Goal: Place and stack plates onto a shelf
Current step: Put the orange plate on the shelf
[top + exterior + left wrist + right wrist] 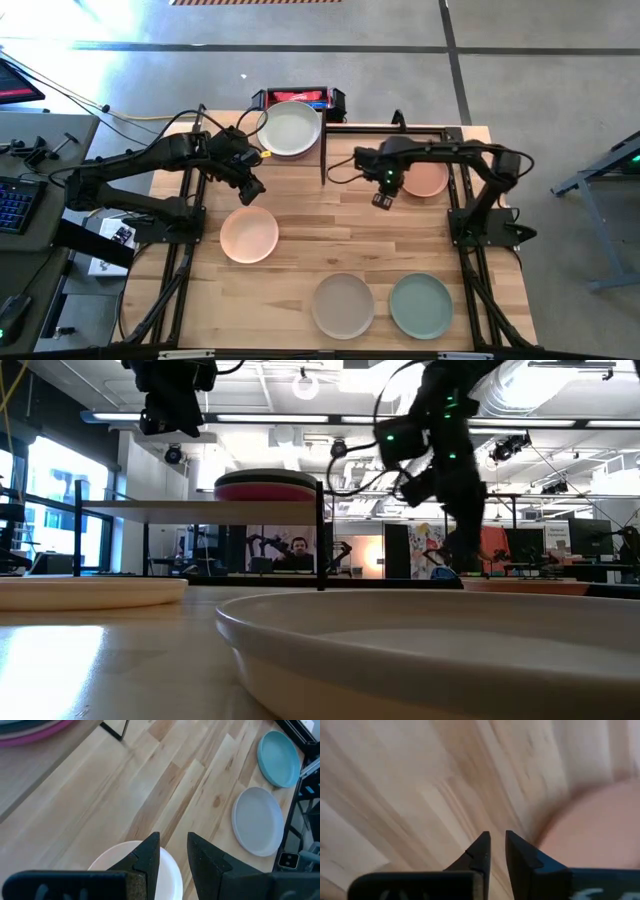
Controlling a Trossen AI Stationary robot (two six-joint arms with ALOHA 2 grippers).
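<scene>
Plates already on the shelf (228, 128) form one stack, an off-white plate (290, 128) on top; the low view shows a dark and a pink one (266, 491) under it. The stack sits at the shelf's end beside the thin dark upright edge (323, 155), leaving bare board on the shelf's other side.

Past that edge a salmon plate (428, 178) lies on the tabletop (330, 235), and the right gripper (382, 199) hangs just beside its rim, jaws nearly closed with a thin gap, holding nothing.

The left gripper (252, 187) hovers off the shelf's front edge, above the table; its jaws stand slightly apart and empty. A peach plate (249, 233) lies near it.

Well away from the shelf, by the table's near edge, a beige plate (343, 305) and a sage green plate (421, 305) lie side by side, apart. Open wood separates them from the shelf.
</scene>
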